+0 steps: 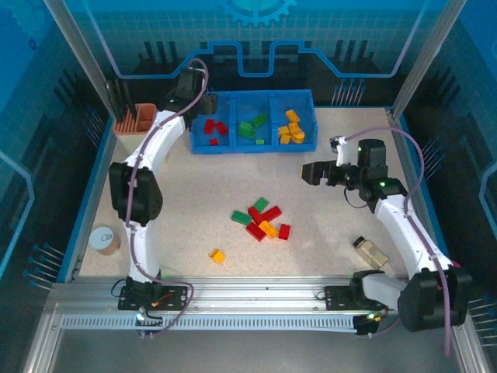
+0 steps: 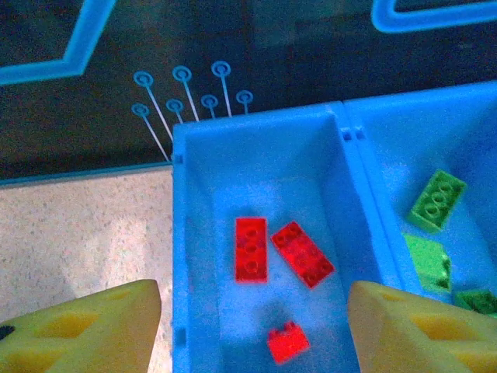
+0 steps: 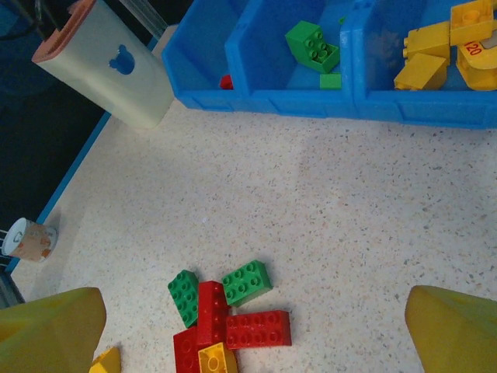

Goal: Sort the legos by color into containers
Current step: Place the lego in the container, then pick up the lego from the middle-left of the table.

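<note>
Legos [image 1: 262, 221]: a handful left in a loose pile mid-table, plus one yellow stray [image 1: 217, 255] nearer the bases. Rest lie in the blue bin [image 1: 252, 148] at the back: reds left compt, greens mid, yellows right. Step in hand, I'd say: drop-off at the red compt [image 2: 210, 225]. Left gripper [image 2: 252, 330] hangs over it, fingers spread, nothing btwn, three red bricks [image 2: 251, 249] below; arm stretched fwd, wrist angled fwd. Nxt: lift clear, go for the pile. Right gripper [image 1: 312, 172] spread wide, empty, elbow bent, aimed at the pile from its right; prob. best placed for nxt pick.

"120" — on a yellow lego [image 3: 474, 56]
</note>
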